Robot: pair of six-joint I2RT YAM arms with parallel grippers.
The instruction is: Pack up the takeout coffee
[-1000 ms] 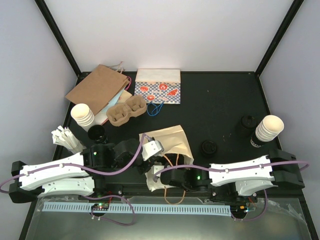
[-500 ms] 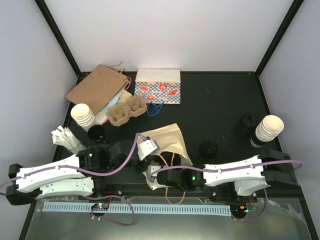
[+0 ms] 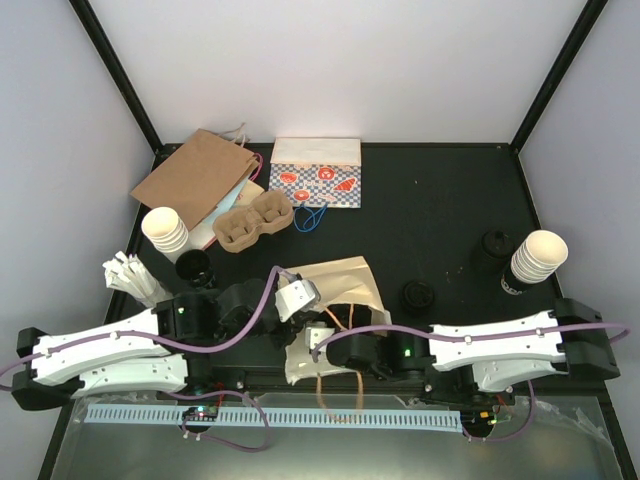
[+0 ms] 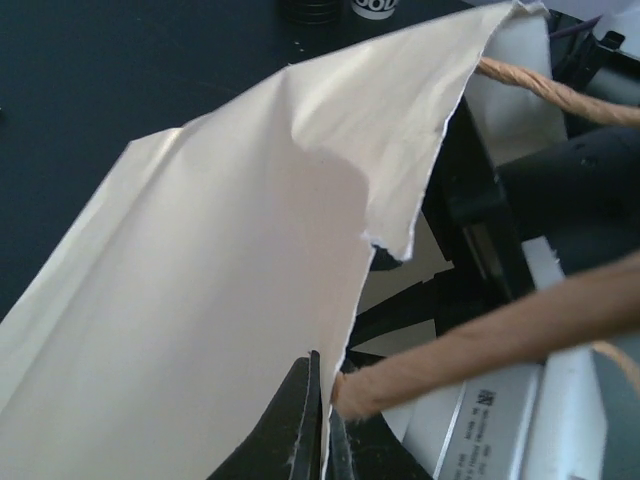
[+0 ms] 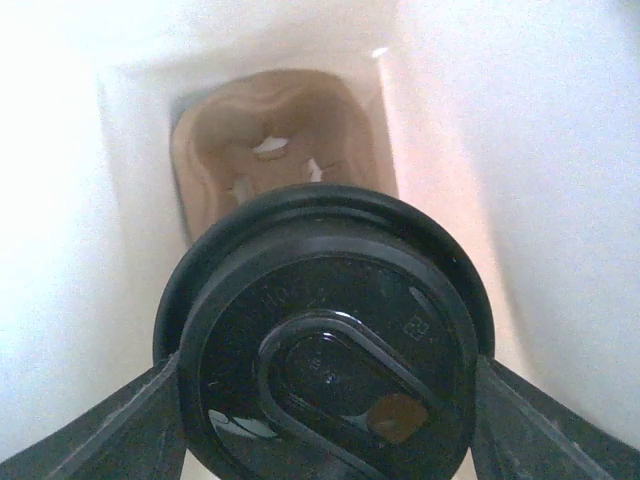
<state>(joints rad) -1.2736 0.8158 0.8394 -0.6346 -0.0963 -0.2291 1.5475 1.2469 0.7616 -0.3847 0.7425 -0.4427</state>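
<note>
The takeout coffee [image 5: 325, 385] shows its round black lid, filling the right wrist view. My right gripper [image 5: 325, 400] is shut on it, one finger [image 5: 100, 430] on each side of the lid. The cup sits inside the cream paper bag [image 3: 340, 285], whose white walls [image 5: 520, 150] surround it. A brown cardboard carrier [image 5: 270, 130] lies at the bag's bottom. My left gripper [image 4: 325, 420] is shut on the bag's torn-looking edge [image 4: 390, 200], holding the mouth up beside a rope handle [image 4: 480, 340]. The cup's body is hidden under its lid.
Stacks of lidless cups stand at the left [image 3: 165, 230] and the right [image 3: 538, 255]. A brown two-cup carrier [image 3: 253, 222], a brown bag [image 3: 195, 175] and a patterned bag [image 3: 316, 172] lie at the back. Loose black lids [image 3: 417, 296] and white sachets [image 3: 130, 275] lie nearby.
The right arm shifted left, then back right, at the bag's mouth. The left gripper drew the bag's edge slightly left. The rope handle now hangs lower over the front edge.
</note>
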